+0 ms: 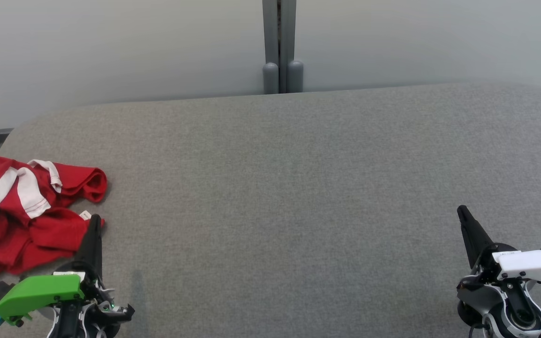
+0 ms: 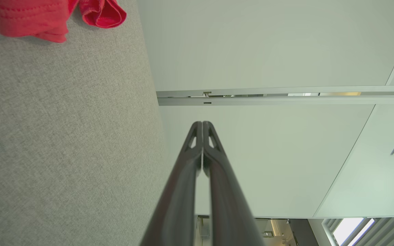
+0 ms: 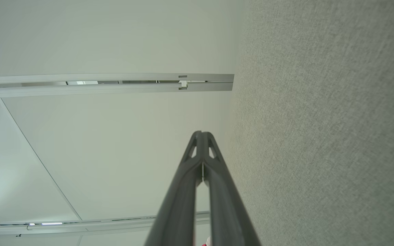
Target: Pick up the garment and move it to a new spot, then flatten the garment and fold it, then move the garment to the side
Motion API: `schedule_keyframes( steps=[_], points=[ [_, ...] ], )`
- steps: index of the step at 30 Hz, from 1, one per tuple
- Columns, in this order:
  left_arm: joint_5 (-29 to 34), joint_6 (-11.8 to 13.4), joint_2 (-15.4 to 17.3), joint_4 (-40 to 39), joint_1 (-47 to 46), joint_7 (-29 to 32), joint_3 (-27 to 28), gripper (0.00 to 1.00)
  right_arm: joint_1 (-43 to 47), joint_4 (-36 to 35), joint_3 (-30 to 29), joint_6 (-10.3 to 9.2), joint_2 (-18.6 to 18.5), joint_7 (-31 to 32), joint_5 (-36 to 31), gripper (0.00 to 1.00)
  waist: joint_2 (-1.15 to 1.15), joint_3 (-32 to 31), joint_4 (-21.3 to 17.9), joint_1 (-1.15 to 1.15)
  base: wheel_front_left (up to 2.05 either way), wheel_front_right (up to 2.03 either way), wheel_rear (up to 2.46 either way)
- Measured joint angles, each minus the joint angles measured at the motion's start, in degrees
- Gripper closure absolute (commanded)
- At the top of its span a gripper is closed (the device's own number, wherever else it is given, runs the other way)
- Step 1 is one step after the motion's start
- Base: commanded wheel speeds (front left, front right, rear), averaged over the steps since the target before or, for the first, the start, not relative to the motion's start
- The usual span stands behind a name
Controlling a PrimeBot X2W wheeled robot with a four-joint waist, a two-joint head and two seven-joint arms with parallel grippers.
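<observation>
A crumpled red garment (image 1: pixel 21 216) with white stripes lies at the left edge of the grey padded surface (image 1: pixel 289 197). A corner of the same garment (image 2: pixel 46 17) shows at the top left of the left wrist view. My left gripper (image 1: pixel 95 220) is shut and empty, its tip just beside the garment's near right edge. In its own view the left gripper (image 2: pixel 202 123) has its fingers pressed together. My right gripper (image 1: pixel 461 210) is shut and empty at the lower right, far from the garment. The right gripper (image 3: pixel 201 133) points along the surface toward the wall.
A pale wall with a grey vertical post (image 1: pixel 280 47) stands behind the surface. The rounded back edge of the surface (image 1: pixel 270 96) runs just below it. A wide stretch of grey fabric lies between the two grippers.
</observation>
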Motion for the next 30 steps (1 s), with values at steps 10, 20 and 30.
schedule_keyframes(
  steps=[10,20,30],
  points=[
    [0.0,0.0,0.0,0.0,0.0,0.0,0.0,1.0,0.0,0.0,0.0,0.0,0.0,0.0,0.0,1.0,0.0,0.0,0.0,0.0,0.0,0.0,0.0],
    [0.08,-0.01,-0.49,2.58,1.75,-0.15,-0.15,0.0,1.58,2.16,0.2,-0.02,0.64,-0.1,-0.05,0.0,0.0,0.02,0.0,0.0,0.0,0.0,0.0],
    [10.48,-0.01,0.03,3.01,1.86,-3.12,-1.14,0.0,1.46,2.29,1.27,-0.02,-0.44,-3.03,-9.32,0.0,0.0,0.33,0.17,0.0,0.0,0.0,0.0]
  ],
)
